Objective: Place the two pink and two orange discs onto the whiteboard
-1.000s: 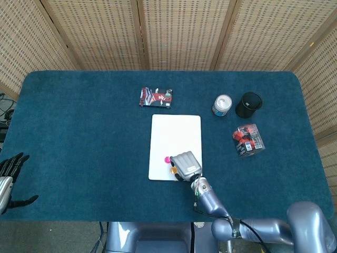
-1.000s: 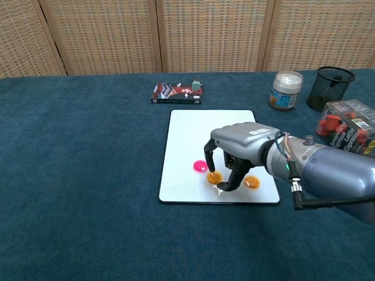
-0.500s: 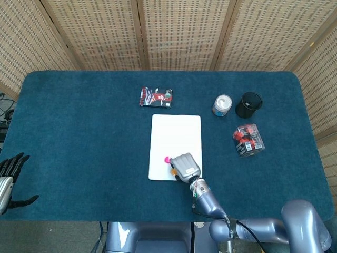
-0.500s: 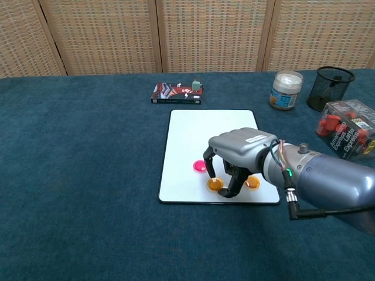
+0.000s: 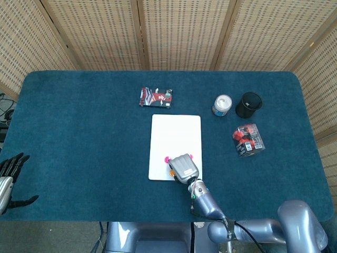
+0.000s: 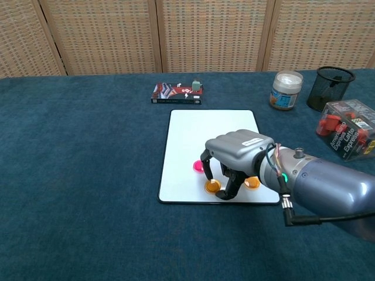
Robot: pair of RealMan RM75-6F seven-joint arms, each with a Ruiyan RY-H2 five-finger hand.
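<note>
Two orange discs and at least one pink disc lie on the near end of the whiteboard (image 6: 193, 140), which rests flat at the middle of the blue worktop (image 6: 82, 175). In the chest view, one orange disc (image 6: 212, 187) sits by the board's near edge, a second orange disc (image 6: 252, 183) lies to its right, and a pink disc (image 6: 199, 167) shows just behind the first. The head view shows a second pink disc (image 5: 192, 156) peeking out at the far side of the right hand (image 6: 237, 155). That hand hovers over the discs, palm down, its fingers (image 6: 206, 170) curled downward and apart, the tips close around the nearer orange disc; whether they pinch it cannot be told. The left hand (image 5: 9, 174) hovers open at the worktop's left edge, fingers spread. Beyond the board lie a card box (image 6: 177, 92), a white-lidded jar (image 6: 286, 90), a black mesh cup (image 6: 334, 88) and a clear plastic box (image 6: 348, 133).
</note>
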